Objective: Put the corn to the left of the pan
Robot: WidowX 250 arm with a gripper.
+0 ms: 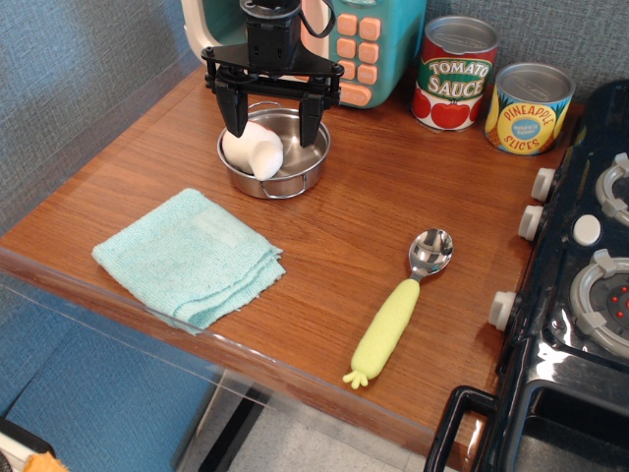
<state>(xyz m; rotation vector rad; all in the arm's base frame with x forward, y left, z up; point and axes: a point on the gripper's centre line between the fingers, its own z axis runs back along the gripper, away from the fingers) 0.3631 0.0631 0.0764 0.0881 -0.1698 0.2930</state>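
The corn (pixel 395 315) is a toy spoon with a shiny metal bowl and a pale yellow-green handle. It lies on the wooden table at the front right, bowl pointing away. The pan (pixel 311 165) is a small round steel pot at the back middle, with a white rounded object (pixel 254 148) inside it. My gripper (pixel 272 125) hangs open directly over the pan, its black fingers (pixel 234 113) straddling the white object. It holds nothing and is far from the corn.
A folded teal cloth (pixel 189 256) lies front left of the pan. A teal toy appliance (pixel 369 44) stands behind the gripper. Tomato sauce (pixel 453 74) and pineapple (pixel 528 108) cans stand back right. A black toy stove (pixel 580 295) borders the right edge.
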